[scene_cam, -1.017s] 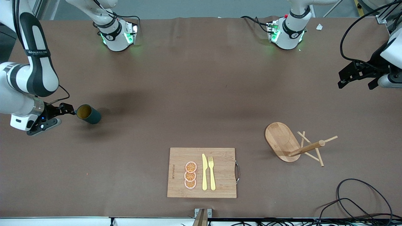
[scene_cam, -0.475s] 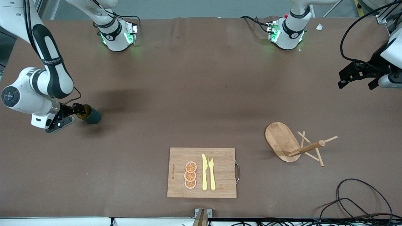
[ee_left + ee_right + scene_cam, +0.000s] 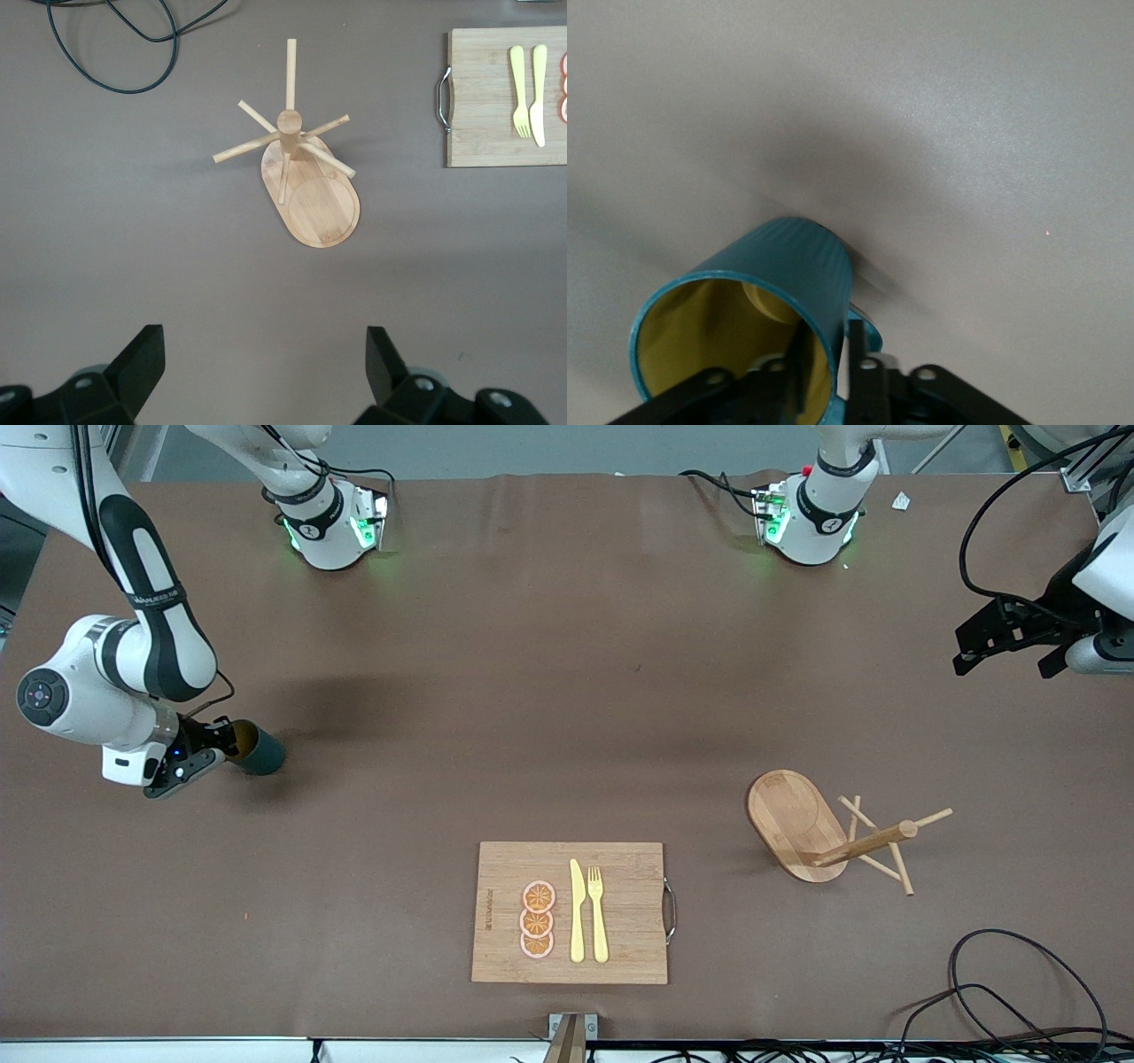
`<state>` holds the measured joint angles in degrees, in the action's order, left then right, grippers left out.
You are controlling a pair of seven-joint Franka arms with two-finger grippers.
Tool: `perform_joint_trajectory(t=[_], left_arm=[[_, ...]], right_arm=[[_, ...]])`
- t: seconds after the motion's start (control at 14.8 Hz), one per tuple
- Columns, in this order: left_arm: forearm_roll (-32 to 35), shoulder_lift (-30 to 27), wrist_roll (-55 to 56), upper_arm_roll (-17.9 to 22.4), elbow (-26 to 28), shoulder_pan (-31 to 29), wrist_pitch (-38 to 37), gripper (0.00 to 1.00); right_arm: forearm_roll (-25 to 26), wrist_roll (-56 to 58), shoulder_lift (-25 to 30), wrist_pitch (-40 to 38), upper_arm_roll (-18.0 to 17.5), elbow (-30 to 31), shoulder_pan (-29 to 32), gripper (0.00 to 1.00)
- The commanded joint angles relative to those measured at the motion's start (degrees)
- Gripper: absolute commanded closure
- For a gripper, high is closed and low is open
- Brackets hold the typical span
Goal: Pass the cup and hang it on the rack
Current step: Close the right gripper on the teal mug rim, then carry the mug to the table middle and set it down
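Observation:
The dark teal cup (image 3: 262, 753) with a yellow inside stands upright near the right arm's end of the table. My right gripper (image 3: 221, 739) is at its mouth. In the right wrist view the cup (image 3: 793, 261) fills the lower part, and the gripper (image 3: 830, 359) has one finger inside the rim and one outside beside the small handle, closing on the wall. The wooden rack (image 3: 802, 825) stands upright on its base, toward the left arm's end. My left gripper (image 3: 1005, 638) is open and empty, high over that end; its wrist view shows the rack (image 3: 310, 190) beneath it.
A wooden cutting board (image 3: 496, 868) with a yellow knife, a fork and orange slices lies near the front edge, also seen in the left wrist view (image 3: 483, 106). Black cables (image 3: 1019, 974) coil at the front corner by the left arm's end.
My right gripper has moved in toward the cup's mouth and its fingers now straddle the rim. The cup has stayed in place. The left arm has not moved.

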<state>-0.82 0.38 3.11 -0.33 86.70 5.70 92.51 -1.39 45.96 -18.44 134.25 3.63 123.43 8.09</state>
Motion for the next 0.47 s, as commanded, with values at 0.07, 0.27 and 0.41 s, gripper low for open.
perform_joint_trajectory(t=[0.07,0.27,0.41], left_arm=[[0.73,0.67,-0.12,-0.2,-1.36,0.1,-0.22,0.0],[0.64,0.67,-0.12,-0.2,-1.36,0.1,-0.31,0.0],[0.64,0.58,-0.03,-0.2,-1.36,0.1,-0.22,0.0]], right_arm=[[-1.33,-6.45,3.4,-7.04,-0.2,-1.51,-3.24,1.0],[-1.33,-23.91,7.53,-14.44,-0.29,-3.54,-11.31,1.0],[-1.51,-36.49,8.77,-16.21,-0.37,-4.68,-18.6,1.0]])
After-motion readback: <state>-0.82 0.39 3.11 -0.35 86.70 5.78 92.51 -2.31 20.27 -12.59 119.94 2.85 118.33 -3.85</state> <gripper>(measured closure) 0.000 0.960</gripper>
